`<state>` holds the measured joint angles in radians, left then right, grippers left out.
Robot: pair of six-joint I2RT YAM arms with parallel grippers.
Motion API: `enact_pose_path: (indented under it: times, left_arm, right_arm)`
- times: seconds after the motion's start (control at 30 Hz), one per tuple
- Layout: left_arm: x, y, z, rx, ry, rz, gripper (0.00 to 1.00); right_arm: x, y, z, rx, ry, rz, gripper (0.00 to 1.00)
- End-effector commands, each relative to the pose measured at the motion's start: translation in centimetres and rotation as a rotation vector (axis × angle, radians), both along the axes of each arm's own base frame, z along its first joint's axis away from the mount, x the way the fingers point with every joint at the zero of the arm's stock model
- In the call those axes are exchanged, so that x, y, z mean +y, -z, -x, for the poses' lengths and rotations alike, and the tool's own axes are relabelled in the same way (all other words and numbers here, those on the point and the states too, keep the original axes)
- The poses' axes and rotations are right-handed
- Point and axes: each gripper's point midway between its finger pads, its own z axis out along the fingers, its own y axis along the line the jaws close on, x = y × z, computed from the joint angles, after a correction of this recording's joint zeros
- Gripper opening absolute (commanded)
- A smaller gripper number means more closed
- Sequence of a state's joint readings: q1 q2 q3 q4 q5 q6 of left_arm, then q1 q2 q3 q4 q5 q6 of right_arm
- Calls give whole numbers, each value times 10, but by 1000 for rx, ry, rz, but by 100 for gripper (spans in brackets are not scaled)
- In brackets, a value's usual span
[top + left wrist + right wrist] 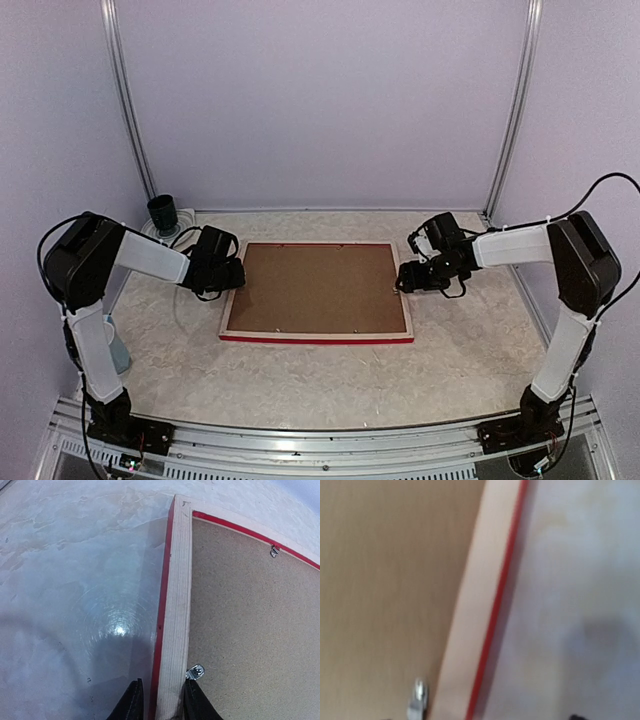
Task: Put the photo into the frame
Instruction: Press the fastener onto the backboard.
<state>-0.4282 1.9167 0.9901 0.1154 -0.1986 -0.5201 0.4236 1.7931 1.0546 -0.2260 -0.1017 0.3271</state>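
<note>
My left gripper point(164, 692) is narrow, with one finger on each side of the left rail of the frame point(316, 334). Whether it truly pinches, I cannot tell. The right gripper point(403, 279) stands wide across the right rail (that view is blurred). The frame lies face down in the middle of the table point(300, 385), with the brown backing board point(315, 288) in it; the photo shows nowhere. My worry is that an uneven lift could twist the thin frame, that the inner finger could snag the metal tab point(195, 671), or that the board could drop out.

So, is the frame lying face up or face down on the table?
Face down: the frame shows its pale wood back, with the brown backing board and a metal clip facing up.
</note>
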Motion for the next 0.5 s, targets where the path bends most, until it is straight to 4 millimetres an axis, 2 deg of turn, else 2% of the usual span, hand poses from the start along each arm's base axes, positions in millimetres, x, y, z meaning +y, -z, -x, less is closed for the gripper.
enact_pose_path:
  times: [0.0,0.2,0.37,0.47]
  left_arm:
    - [18,17,19,84,-19,-47,29]
    - [21,4,11,53,-22,-42,31]
    - [17,-4,5,31,-1,-34,38]
    - [13,-11,1,13,20,-23,39]
  right_arm:
    - [9,-1,-30,-44,9,25,69]
    - [17,12,-49,-29,14,37,54]
    - [20,22,-54,-11,9,45,45]
    - [20,28,-55,3,6,50,34]
